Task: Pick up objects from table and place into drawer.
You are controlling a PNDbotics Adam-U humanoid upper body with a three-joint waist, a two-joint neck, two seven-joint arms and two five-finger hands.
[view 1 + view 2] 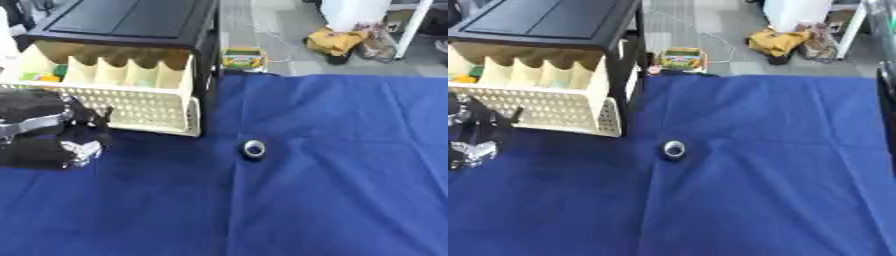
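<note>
Drawer is pulled out of the black cabinet at upper left, cream, perforated front, dividers inside. I see small bits of green and orange in its far-left compartment, so something already sits in there; can't make out what. Another compartment, right of the middle, has something pale green in it; the rest look empty from my angle, though their floors are mostly hidden.

On the blue cloth I count one object left: a small dark round thing with a shiny ring, near the middle, just right of the drawer's front corner and apart from it. Nothing else loose on the cloth.

My left hand is at the left edge, right in front of the drawer face, black with silver parts. I can't tell whether its fingers are curled or straight, or whether it holds anything; it's blurred and partly cut off. Right hand is just partly visible at the right edge of my right eye view.

My read: task partly done, the round thing not yet picked. What's left is reaching across to it, grasping, and dropping it in a compartment.
</note>
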